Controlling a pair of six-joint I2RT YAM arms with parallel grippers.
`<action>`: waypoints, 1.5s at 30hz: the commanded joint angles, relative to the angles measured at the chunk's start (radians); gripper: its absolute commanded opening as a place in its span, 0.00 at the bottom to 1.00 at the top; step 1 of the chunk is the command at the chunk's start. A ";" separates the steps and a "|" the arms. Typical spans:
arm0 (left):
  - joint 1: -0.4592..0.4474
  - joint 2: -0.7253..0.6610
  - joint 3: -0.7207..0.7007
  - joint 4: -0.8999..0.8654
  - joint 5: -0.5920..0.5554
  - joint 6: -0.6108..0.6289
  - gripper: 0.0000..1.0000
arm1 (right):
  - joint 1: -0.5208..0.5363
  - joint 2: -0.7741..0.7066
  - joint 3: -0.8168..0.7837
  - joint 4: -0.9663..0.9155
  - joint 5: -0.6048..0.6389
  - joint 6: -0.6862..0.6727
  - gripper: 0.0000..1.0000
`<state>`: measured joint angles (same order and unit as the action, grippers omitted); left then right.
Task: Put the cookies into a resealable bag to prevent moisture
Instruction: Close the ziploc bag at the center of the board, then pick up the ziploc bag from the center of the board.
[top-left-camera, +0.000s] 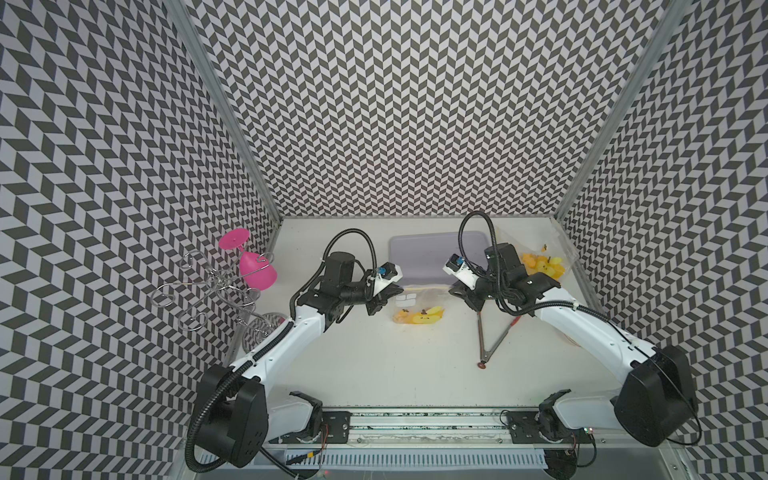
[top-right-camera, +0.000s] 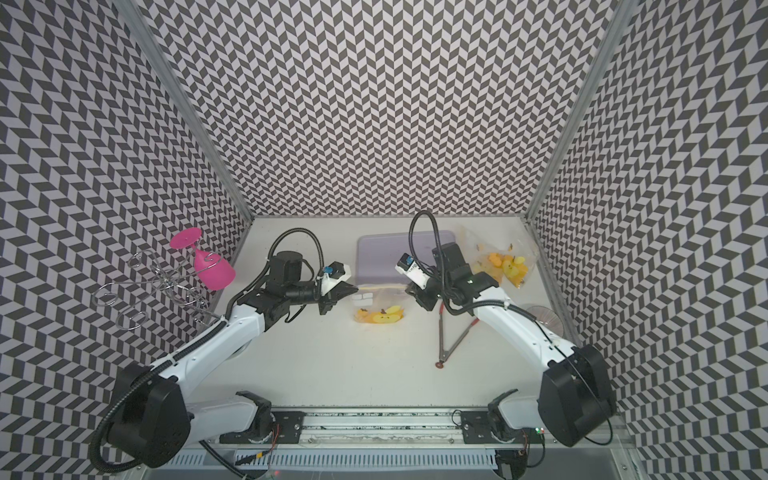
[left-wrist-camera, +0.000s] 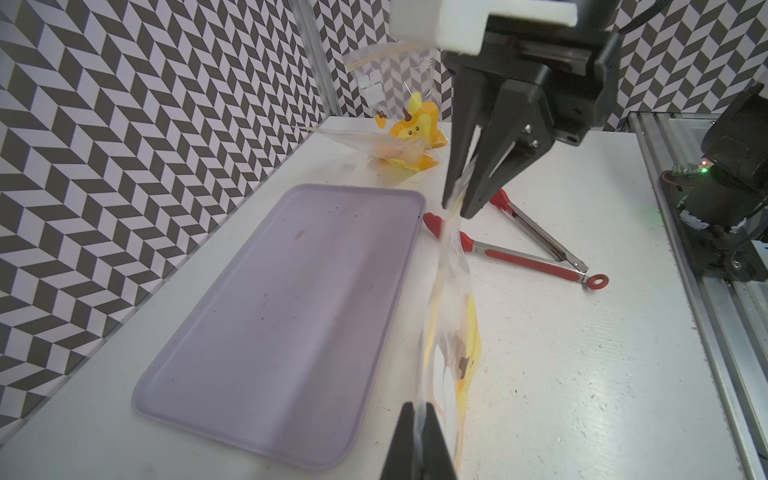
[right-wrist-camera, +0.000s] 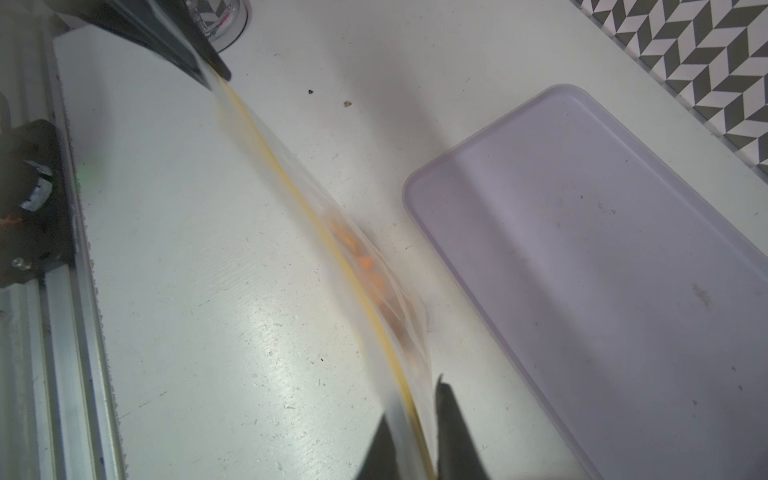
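Chevron walls (top-left-camera: 415, 104) enclose white table (top-left-camera: 374, 365), tray (top-left-camera: 428, 257), bag (top-left-camera: 420, 302).

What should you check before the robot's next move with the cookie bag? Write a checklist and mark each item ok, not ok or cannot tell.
1. Cookies inside the bag: ok.
2. No cookies left on the tray: ok.
3. Left gripper shut on one end of the bag's top edge: ok.
4. Right gripper gripping the other end: cannot tell. The bag runs between its jaws, but the view is blurred.
5. Zip strip pressed closed along its whole length: cannot tell.
6. Tongs lying on the table, in neither gripper: ok.
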<state>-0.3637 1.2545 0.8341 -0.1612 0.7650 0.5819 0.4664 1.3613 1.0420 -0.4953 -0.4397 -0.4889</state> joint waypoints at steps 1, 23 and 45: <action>0.006 -0.001 0.017 0.002 0.025 0.003 0.00 | 0.010 -0.001 0.019 0.072 -0.098 -0.016 0.54; -0.070 0.058 0.054 0.001 0.027 0.002 0.38 | 0.092 0.165 0.174 -0.025 -0.130 -0.078 0.00; -0.021 -0.032 -0.028 0.069 -0.119 -0.092 0.15 | 0.089 0.128 0.139 0.017 -0.045 -0.052 0.00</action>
<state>-0.4091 1.2572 0.8253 -0.1196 0.6880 0.5167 0.5629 1.5246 1.1950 -0.5106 -0.5068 -0.5404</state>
